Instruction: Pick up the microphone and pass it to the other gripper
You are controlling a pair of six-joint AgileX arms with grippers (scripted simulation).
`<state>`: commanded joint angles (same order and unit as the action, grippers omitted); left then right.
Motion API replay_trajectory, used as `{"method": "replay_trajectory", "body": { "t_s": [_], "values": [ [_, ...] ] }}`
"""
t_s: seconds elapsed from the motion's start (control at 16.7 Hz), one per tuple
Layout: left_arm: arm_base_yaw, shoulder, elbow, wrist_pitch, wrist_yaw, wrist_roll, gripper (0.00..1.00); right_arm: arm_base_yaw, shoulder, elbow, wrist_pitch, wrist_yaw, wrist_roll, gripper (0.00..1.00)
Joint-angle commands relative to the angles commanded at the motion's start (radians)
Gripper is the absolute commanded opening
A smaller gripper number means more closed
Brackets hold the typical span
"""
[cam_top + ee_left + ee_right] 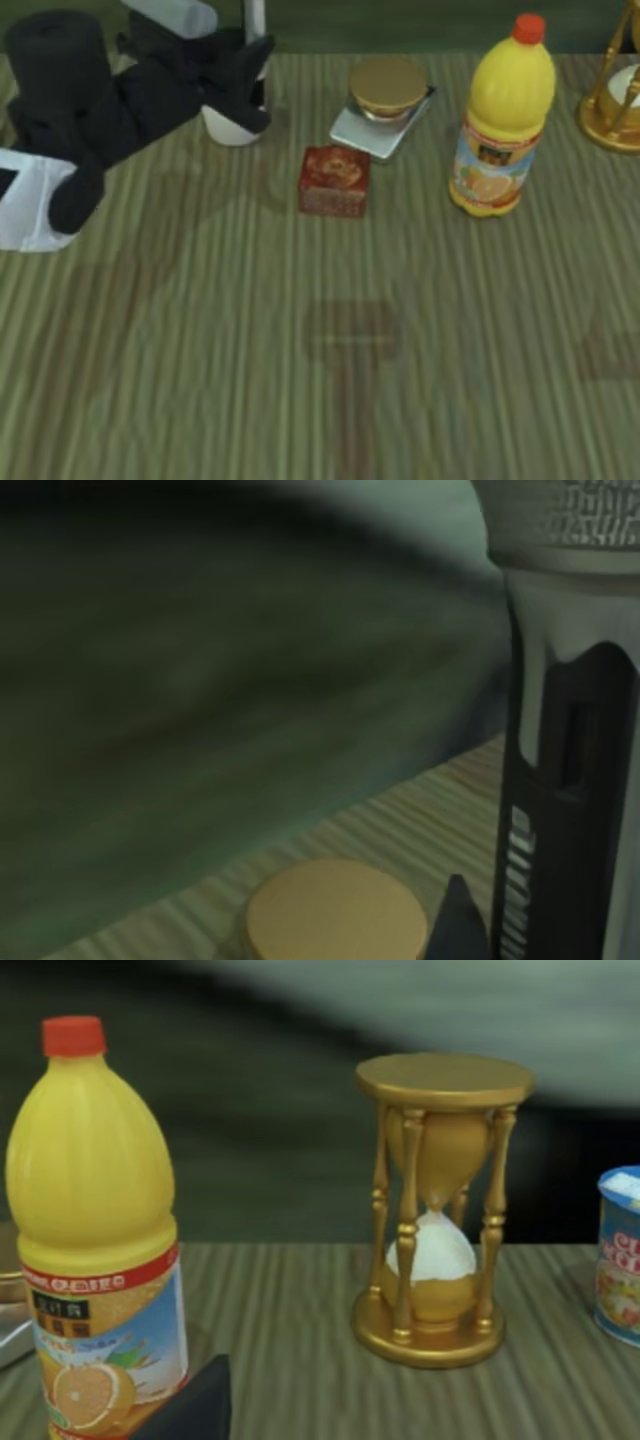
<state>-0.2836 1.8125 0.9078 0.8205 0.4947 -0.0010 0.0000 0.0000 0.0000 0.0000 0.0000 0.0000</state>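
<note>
The left gripper (240, 75) is at the far left of the table (330, 380), reaching toward the back edge. It is closed around the microphone (565, 680). In the left wrist view the mic stands up tall, with its silver mesh ball head on top and its long body going straight down between the black fingers (575, 770). So its long line runs up and down, and the head points up. From above, only a pale bit of it shows at the gripper tips, so its lean cannot be told there.

A white part of the mic shows just under the left gripper. Near it, toward the middle, is a small red box (334, 181). Behind the box is a grey scale (380, 125) with a round tan bowl (388, 86) on it. A yellow juice bottle (503, 120) with a red cap stands to the right. A gold hourglass (440, 1210) stands at the far right, well apart from the mic.

The right gripper (190, 1405) shows only as a dark tip in the right wrist view, close to the juice bottle. I cannot tell if it is open or closed.
</note>
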Motion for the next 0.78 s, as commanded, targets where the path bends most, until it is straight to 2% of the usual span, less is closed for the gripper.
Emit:
{"method": "replay_trajectory", "body": {
  "t_s": [0.18, 0.48, 0.6, 0.78],
  "values": [
    [0.003, -0.032, -0.019, 0.063, 0.029, 0.019, 0.0, 0.0, 0.0, 0.0, 0.0, 0.0, 0.0, 1.0],
    [-0.005, -0.031, -0.015, 0.06, 0.023, 0.019, 0.0, 0.0, 0.0, 0.0, 0.0, 0.0, 0.0, 1.0],
    [-0.04, -0.058, -0.024, 0.052, -0.014, 0.019, 0.0, 0.0, 0.0, 0.0, 0.0, 0.0, 0.0, 1.0],
    [-0.147, -0.143, -0.055, 0.02, -0.139, 0.018, 0.0, 0.0, 0.0, 0.0, 0.0, 0.0, 0.0, 1.0]
  ]
}}
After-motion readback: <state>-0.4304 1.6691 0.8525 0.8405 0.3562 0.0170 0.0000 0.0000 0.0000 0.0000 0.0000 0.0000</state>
